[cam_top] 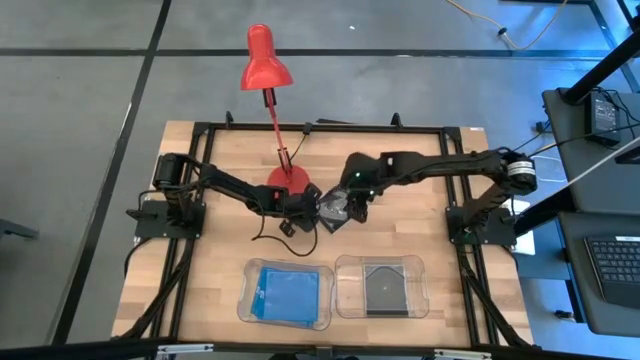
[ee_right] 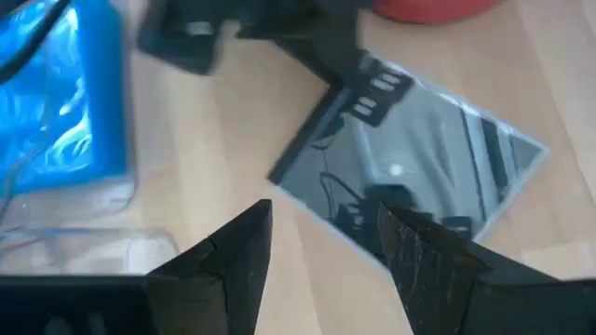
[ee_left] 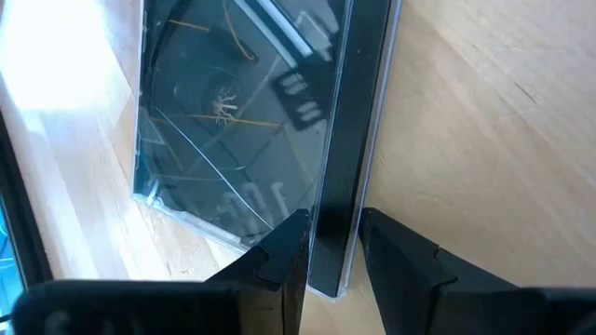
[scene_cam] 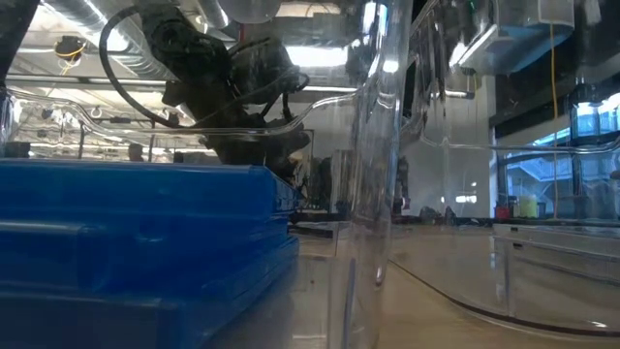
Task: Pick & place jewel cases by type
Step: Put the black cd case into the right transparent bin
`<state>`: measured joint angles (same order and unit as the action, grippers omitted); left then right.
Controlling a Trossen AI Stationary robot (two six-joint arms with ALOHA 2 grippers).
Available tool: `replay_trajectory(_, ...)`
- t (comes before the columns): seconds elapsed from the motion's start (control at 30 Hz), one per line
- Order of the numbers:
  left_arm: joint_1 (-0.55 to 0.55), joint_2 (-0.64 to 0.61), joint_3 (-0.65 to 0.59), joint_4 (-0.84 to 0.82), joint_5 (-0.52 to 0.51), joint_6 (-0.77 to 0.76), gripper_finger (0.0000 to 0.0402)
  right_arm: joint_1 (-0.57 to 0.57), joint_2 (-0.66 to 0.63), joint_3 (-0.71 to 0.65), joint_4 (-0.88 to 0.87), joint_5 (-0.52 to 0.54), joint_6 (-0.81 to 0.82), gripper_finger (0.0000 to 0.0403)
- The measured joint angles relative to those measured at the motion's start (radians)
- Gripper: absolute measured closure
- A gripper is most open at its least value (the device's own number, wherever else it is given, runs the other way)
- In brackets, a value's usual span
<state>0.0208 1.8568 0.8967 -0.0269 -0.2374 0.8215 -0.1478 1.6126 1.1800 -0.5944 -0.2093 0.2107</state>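
Near the middle of the high view, just below the red desk lamp's round base (cam_top: 288, 179), the left gripper (cam_top: 312, 208) and right gripper (cam_top: 352, 205) meet over a dark grey jewel case (cam_top: 335, 208) on the wooden table (cam_top: 200, 250). The left wrist view shows the left fingers (ee_left: 279, 256) pinching that case's dark spine edge. The right gripper's fingers (ee_right: 237, 244) are spread apart above the case. At lower centre, blue jewel cases (cam_top: 288, 292) fill the left clear tray (cam_top: 243, 300); another dark case (cam_top: 384, 287) lies in the right clear tray (cam_top: 342, 290).
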Motion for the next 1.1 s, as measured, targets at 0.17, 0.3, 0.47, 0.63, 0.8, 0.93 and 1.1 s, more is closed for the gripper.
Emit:
replay_trajectory(0.17,0.0,0.0,-0.001,0.003,-0.001,0.0,0.03,-0.1,-0.034,-0.176,0.2,-0.019,0.086,0.0201)
replay_trajectory(0.3,0.0,0.0,-0.001,0.008,-0.004,0.002,0.03,-0.158,-0.035,-0.286,0.318,-0.034,0.151,0.0201)
replay_trajectory(0.47,-0.001,0.0,-0.001,0.02,-0.016,0.003,0.03,-0.189,-0.035,-0.369,0.465,-0.055,0.153,0.0201)
replay_trajectory(0.63,-0.002,0.0,-0.001,0.023,-0.026,0.001,0.03,-0.214,-0.019,-0.394,0.503,-0.057,0.161,0.0201)
replay_trajectory(0.8,-0.001,0.0,-0.001,0.026,-0.026,0.001,0.03,-0.225,0.035,-0.403,0.528,-0.055,0.182,0.0201)
replay_trajectory(0.93,-0.001,0.0,-0.001,0.03,-0.027,0.003,0.03,-0.224,0.098,-0.403,0.56,-0.057,0.203,0.0201)
replay_trajectory(1.1,0.0,0.0,-0.001,0.034,-0.031,0.006,0.03,-0.226,0.131,-0.4,0.584,-0.097,0.205,0.0201)
